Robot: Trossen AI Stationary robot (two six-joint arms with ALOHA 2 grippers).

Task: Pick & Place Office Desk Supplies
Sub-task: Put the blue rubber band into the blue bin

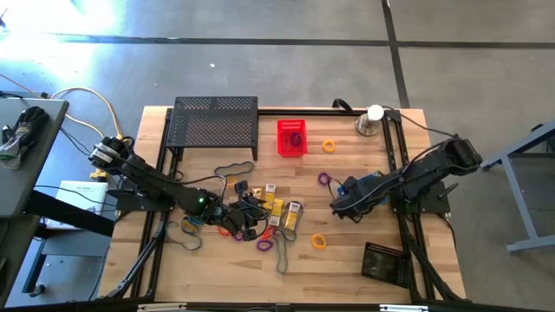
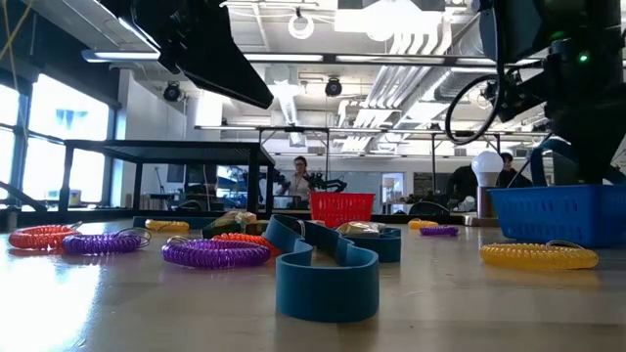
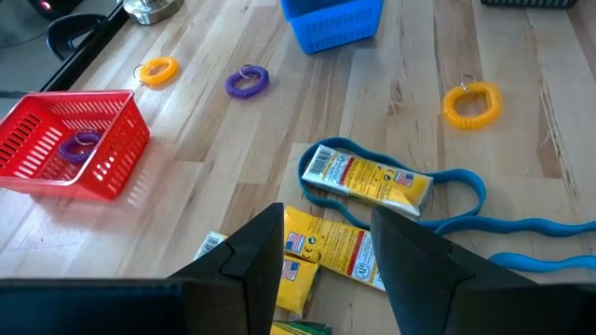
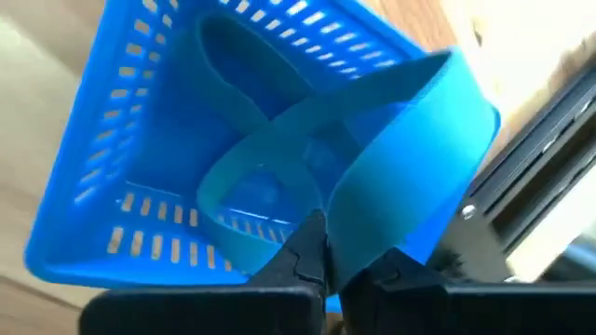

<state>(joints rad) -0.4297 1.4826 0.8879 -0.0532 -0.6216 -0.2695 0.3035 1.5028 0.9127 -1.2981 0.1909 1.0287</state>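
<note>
My right gripper (image 4: 321, 256) is pinched onto a blue band (image 4: 391, 158), hanging it over the blue basket (image 4: 140, 140). Beside that basket's far rim, open tabletop (image 3: 521, 186). My left gripper (image 3: 326, 261) stands half-open above yellow-and-white boxes (image 3: 372, 179), unclamped.

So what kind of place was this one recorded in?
Most likely a robotics lab or open workshop, not an office. The low view shows exposed ceiling ducts and people at benches behind; the high view shows a wooden table on a bare concrete floor.
</note>
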